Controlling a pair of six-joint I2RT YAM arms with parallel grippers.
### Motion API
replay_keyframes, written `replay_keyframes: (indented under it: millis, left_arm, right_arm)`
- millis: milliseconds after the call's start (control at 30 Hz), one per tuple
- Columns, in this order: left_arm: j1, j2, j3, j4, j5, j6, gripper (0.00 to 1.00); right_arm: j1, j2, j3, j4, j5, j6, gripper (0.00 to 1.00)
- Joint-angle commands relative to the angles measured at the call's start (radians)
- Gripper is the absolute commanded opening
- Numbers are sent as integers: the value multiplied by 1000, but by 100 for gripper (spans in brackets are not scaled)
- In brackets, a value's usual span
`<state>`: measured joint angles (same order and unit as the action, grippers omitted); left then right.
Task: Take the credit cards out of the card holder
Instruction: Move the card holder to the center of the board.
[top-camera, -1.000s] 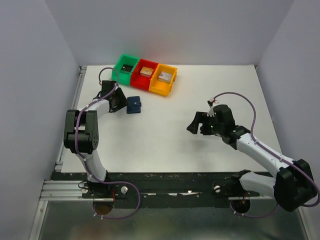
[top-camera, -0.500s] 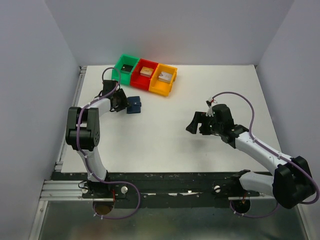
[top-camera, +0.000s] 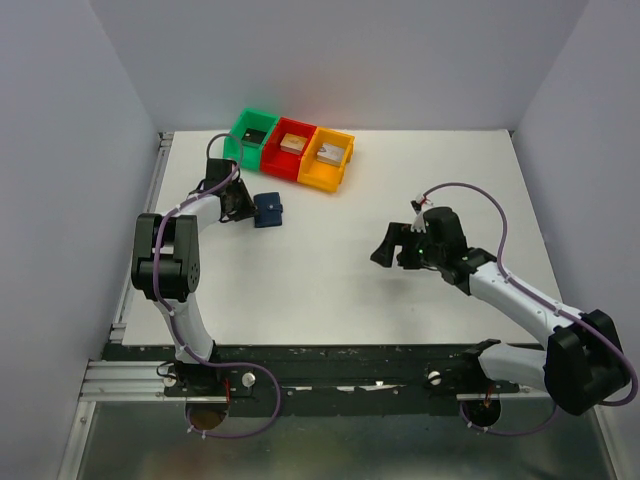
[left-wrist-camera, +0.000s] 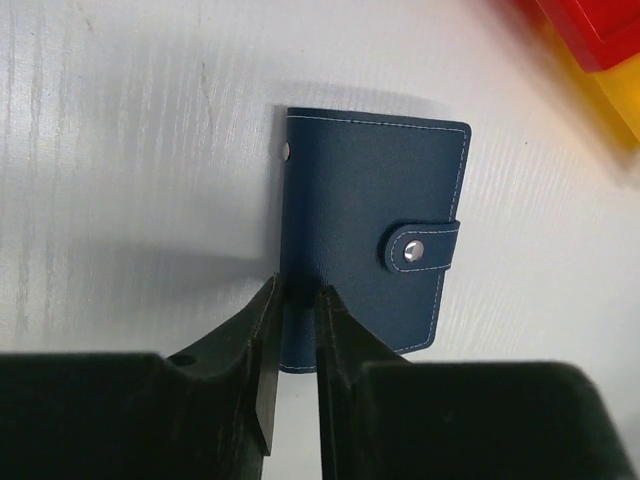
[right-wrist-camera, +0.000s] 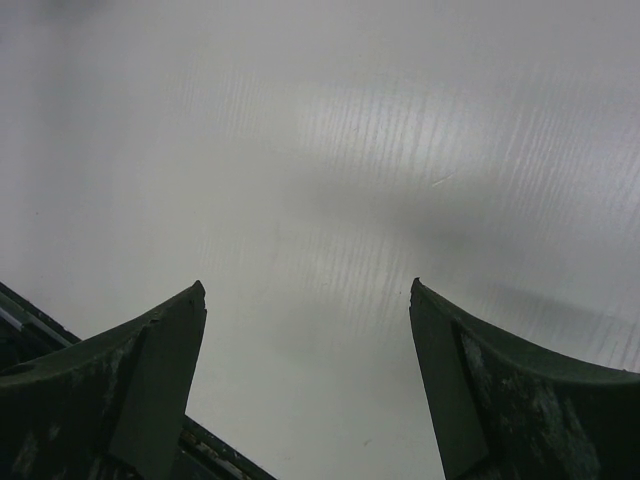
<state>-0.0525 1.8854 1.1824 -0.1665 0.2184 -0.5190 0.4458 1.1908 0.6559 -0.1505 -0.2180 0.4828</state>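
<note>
The navy blue card holder lies flat and snapped closed on the white table, just below the green bin. In the left wrist view the card holder shows its strap and silver snap. My left gripper comes in from its left side. The jaws of the left gripper are drawn close together on the holder's spine edge, one finger on each side. The credit cards are hidden. My right gripper hangs over bare table at mid right. In its own view the right gripper is wide open and holds nothing.
A green bin, a red bin and an orange bin stand in a row at the back left, each with a small block inside. Grey walls close in the table on three sides.
My left gripper has stayed at the card holder's left edge and its jaws have narrowed around it. The right arm has barely moved.
</note>
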Motion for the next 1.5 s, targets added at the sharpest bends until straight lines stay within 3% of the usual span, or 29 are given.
replay_keyframes:
  millis: [0,167,600,900,1000,1067,1200,1300,1467]
  left_arm:
    - [2,15,19,-18,29,24,20]
    - [-23,-8,-3,-14,32,34,11]
    - [-176,-23,-21,-59,-16,91,11]
    - [-236,-129,-162,22,12,37,11]
    - [-230,-192,-170,33,-14,1,19]
    - [-213,-212,-147,24,-28,-28,40]
    - [-162,-212,-72,19,-47,-88,67]
    - [-130,-155,23,-27,-69,-102,76]
    - [-104,-34,176,-90,-105,-96,77]
  right_arm:
    - [2,10,40,0,-21,8,89]
    - [2,18,48,0,-27,8,89]
    - [2,27,50,2,-46,16,89]
    - [1,13,36,0,-52,23,89]
    - [2,9,33,2,-52,27,89]
    - [2,7,31,2,-52,28,89]
    - [1,-10,22,-1,-46,31,89]
    - [2,-20,16,-11,-37,34,89]
    - [2,-30,21,-29,-38,30,89]
